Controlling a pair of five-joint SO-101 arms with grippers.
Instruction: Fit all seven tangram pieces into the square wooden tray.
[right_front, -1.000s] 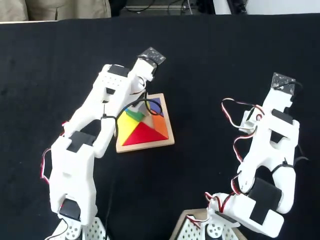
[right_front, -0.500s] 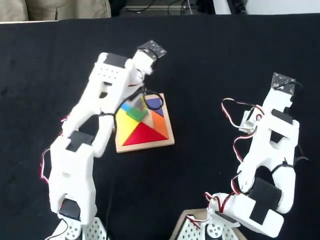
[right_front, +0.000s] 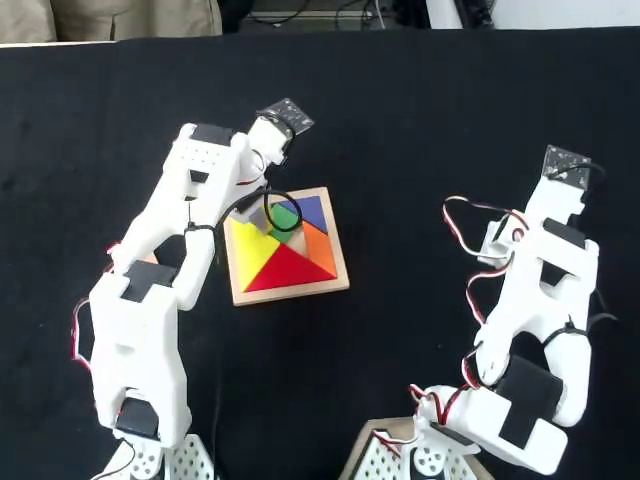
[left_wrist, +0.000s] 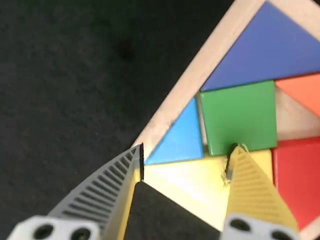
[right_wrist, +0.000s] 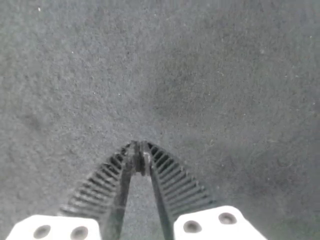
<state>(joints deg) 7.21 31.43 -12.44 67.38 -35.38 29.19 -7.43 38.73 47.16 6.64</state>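
Note:
The square wooden tray (right_front: 337, 283) lies left of the table's centre. In it lie a yellow triangle (right_front: 252, 248), a red triangle (right_front: 290, 268), an orange piece (right_front: 318, 243), a blue triangle (right_front: 312, 210) and a green square (right_front: 287, 214). My left gripper (left_wrist: 185, 157) hangs open just over the tray's back left corner. Its fingertips (left_wrist: 234, 159) straddle a light blue triangle (left_wrist: 180, 140) and the yellow triangle (left_wrist: 187, 182), beside the green square (left_wrist: 239, 117). A bare wood gap (left_wrist: 295, 122) shows between the green, orange (left_wrist: 305, 92) and red (left_wrist: 297, 170) pieces. My right gripper (right_wrist: 140, 152) is shut over bare cloth.
Black cloth covers the whole table. The right arm (right_front: 540, 270) stands folded at the right, well apart from the tray. A wooden base board (right_front: 385, 435) sits at the front edge. Cables and a pale object line the far edge.
The left arm's wrist has swung to the left, over the tray's back left corner. The green square has shifted toward the blue triangle and lies flat. The right arm has kept still.

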